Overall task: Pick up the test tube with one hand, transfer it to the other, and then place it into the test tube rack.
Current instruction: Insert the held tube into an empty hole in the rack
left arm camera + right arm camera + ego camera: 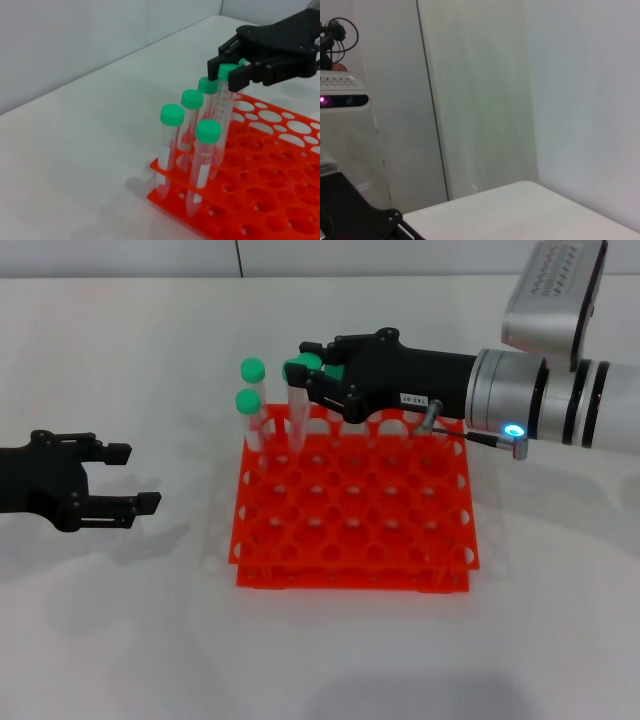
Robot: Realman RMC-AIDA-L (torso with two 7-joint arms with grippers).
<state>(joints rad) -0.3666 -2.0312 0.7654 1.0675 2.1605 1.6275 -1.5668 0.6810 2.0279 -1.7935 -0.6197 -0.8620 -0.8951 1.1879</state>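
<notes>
The orange-red test tube rack [352,508] lies in the middle of the table. My right gripper [312,375], black with a white label, reaches over the rack's far left corner. It is shut on the green cap of a clear test tube [297,418] that stands upright with its lower end down in a rack hole. The left wrist view shows the same grip: the right gripper [234,71] on the test tube [223,117]. My left gripper [135,478] hovers open and holds nothing, left of the rack and well apart from it.
Several other green-capped tubes [172,150] stand in the rack's left corner holes, close beside the held one. Some of them [250,412] show in the head view. The right wrist view shows mostly a wall and a bit of white table [530,210].
</notes>
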